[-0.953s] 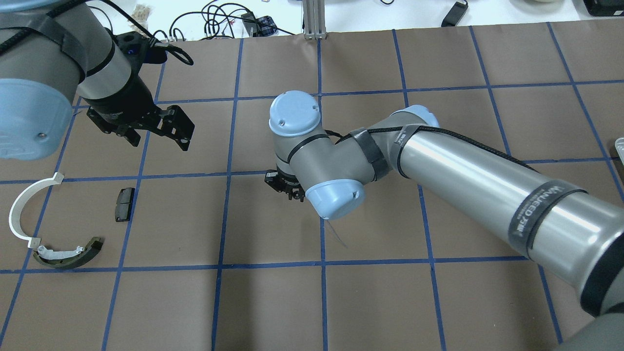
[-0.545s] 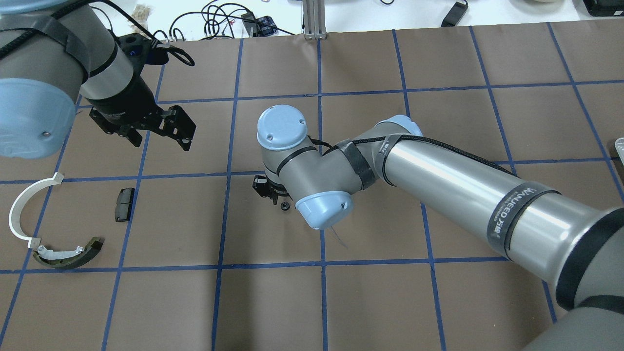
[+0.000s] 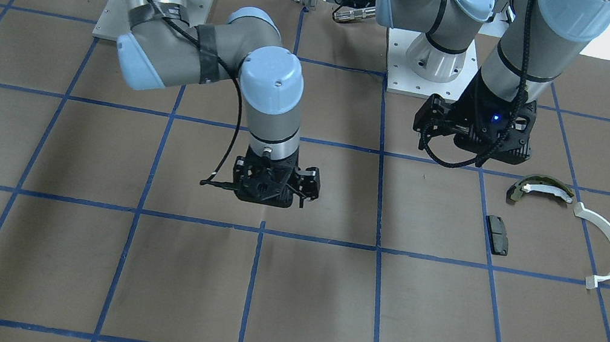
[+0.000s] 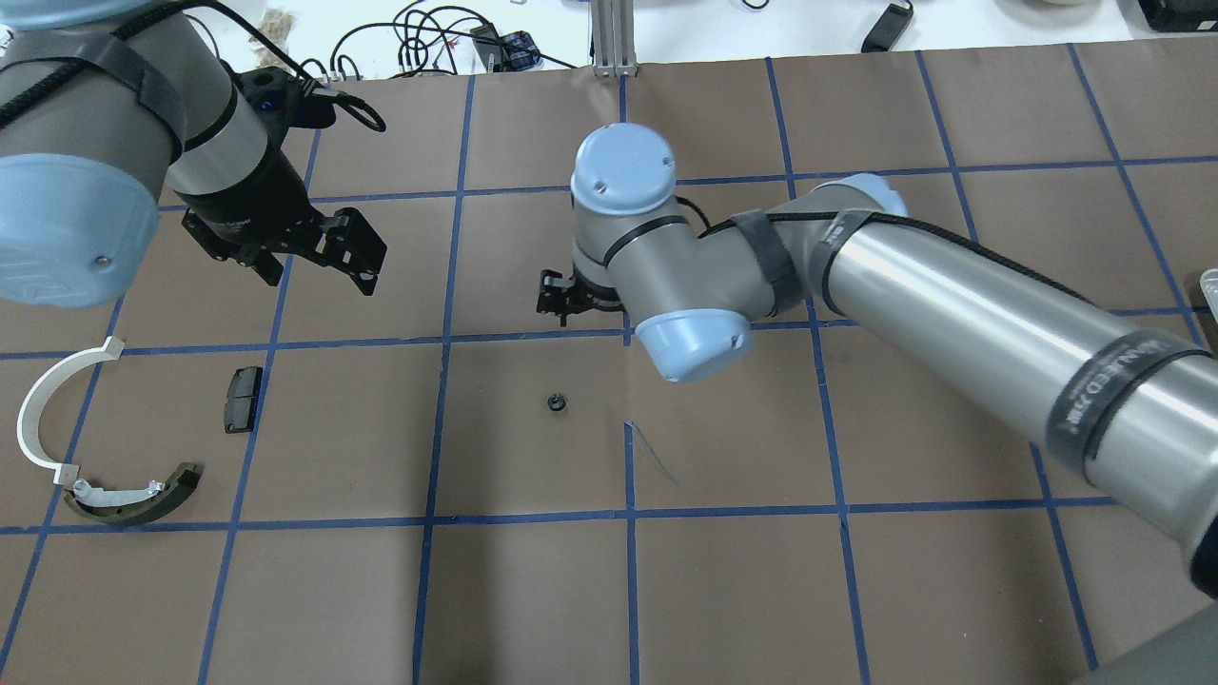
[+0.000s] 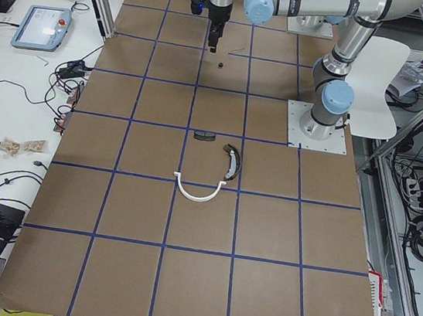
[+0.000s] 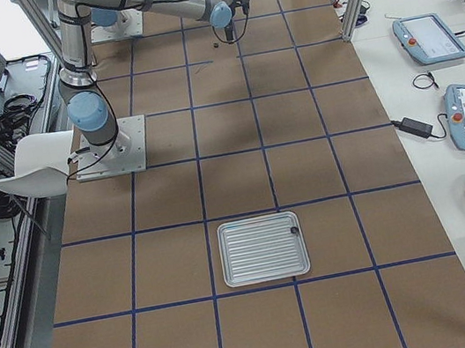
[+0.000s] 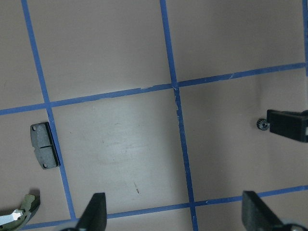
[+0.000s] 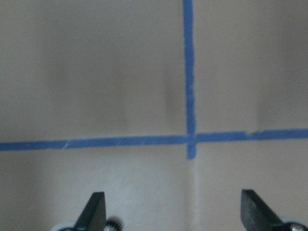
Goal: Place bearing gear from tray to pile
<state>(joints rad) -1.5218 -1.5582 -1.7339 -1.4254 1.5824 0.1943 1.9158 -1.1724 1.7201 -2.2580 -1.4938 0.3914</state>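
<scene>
We see the bearing gear (image 4: 557, 403), a small dark toothed ring, lying flat and alone on the brown-papered worktop (image 4: 533, 590), off the tray (image 6: 261, 249) and well apart from the pile (image 5: 232, 163); the right gripper (image 4: 563, 295) hangs over the worktop near the gear, on the side away from the robot, its jaws spread wide with nothing between them; in the right wrist view the gear peeks in at the bottom edge, just beside one finger (image 8: 95, 211); in the left wrist view it shows right next to the tip of a right-gripper finger, though we cannot tell whether they touch; the left gripper (image 4: 319, 271) hovers over the robot's left part of the worktop, its jaws likewise apart and empty; the pile lies farther to the robot's left than that gripper: a white plastic arc (image 4: 33, 409), an olive curved piece (image 4: 133, 499) with a white strip, its end just beside the arc's end, and a black pad (image 4: 243, 398) a little apart from both, beside a blue tape line; the ribbed metal tray lies far off toward the robot's right end of the worktop, with one small dark part near a corner.
</scene>
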